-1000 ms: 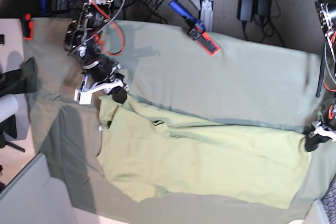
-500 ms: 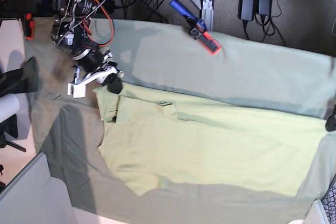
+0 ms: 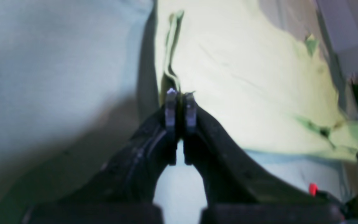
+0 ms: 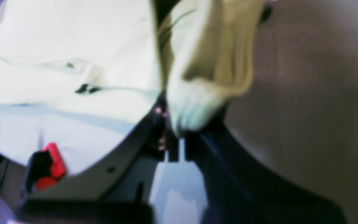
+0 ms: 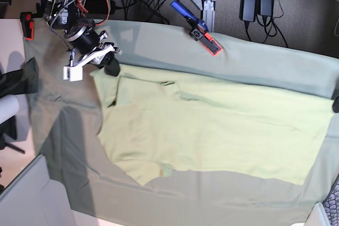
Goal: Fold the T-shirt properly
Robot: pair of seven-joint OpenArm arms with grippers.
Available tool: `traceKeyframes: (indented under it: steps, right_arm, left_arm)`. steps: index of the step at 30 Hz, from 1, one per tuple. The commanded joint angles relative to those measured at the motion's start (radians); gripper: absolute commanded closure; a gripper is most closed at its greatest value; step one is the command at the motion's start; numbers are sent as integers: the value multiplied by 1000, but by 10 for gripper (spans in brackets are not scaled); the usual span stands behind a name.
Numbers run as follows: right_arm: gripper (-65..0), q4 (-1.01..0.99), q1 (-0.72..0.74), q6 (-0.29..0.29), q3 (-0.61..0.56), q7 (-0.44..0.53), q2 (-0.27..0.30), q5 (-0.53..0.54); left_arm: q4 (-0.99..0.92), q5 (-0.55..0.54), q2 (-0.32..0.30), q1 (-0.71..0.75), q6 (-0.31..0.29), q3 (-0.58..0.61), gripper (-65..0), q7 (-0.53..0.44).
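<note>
**T-shirt pinched at two edges, spread over table cloth**

Left wrist view: Left gripper [image 3: 179, 96] seen from behind, black fingers [image 3: 170, 109] pressed together with only a hairline gap. Thin folded edge of the T-shirt [image 3: 244, 71] caught between the tips, a narrow strip rising just above them. Yellow-green fabric spread up and to the right of the tips, with shallow creases. Grey-green table cloth [image 3: 57, 68] to the left and also below the garment's lower edge. Small red item [image 3: 313, 188] low at right, too blurred to identify.

Right wrist view: Right gripper [image 4: 169, 124] closed on a bunched wad of the T-shirt [image 4: 204, 62], fabric bulging over and to the right of the tips. Remainder of the garment lying flat to the upper left, small dark fold mark near its lower edge. Pale table cloth [image 4: 57, 130] beneath it. Red and black clamp [image 4: 47, 166] at lower left. Picture soft throughout.

Base view: T-shirt [image 5: 212, 130] laid lengthwise across the middle of the table cloth [image 5: 254, 62], largely flat, one sleeve pointing toward the lower edge. Right gripper [image 5: 110, 66] at the garment's upper left corner, touching the fabric. Left gripper [image 5: 336, 104] only a dark sliver at the right border, at the garment's right edge; grip not readable here. Blue, black and red clamp [image 5: 198, 27] on the far edge of the cloth, well apart from the garment. Orange-red item [image 5: 28, 26] at the far left edge.
</note>
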Motion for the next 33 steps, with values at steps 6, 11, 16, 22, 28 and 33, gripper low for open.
traceKeyframes:
  steps: [6,11,16,22,28,33]
  right_arm:
    - [0,51,-58,8,36,11,45,16]
    - [0,80,-109,9,72,3,81,37]
    - [0,79,-126,9,92,-14,94,40]
    - [0,79,-126,9,92,-21,94,45]
    - [0,72,-132,9,92,-28,91,40]
    - [-347,71,-142,9,92,-24,92,3]
  left_arm:
    - [113,-19,-26,78,-16,-45,0,-11]
    - [120,-21,-25,126,-16,-58,0,-11]
    - [120,-29,-25,140,-16,-57,0,-11]
    - [120,-28,-25,143,-16,-57,0,-11]
    - [120,-27,-25,160,-16,-57,-133,-12]
    - [120,-25,-25,190,-16,-57,-346,-15]
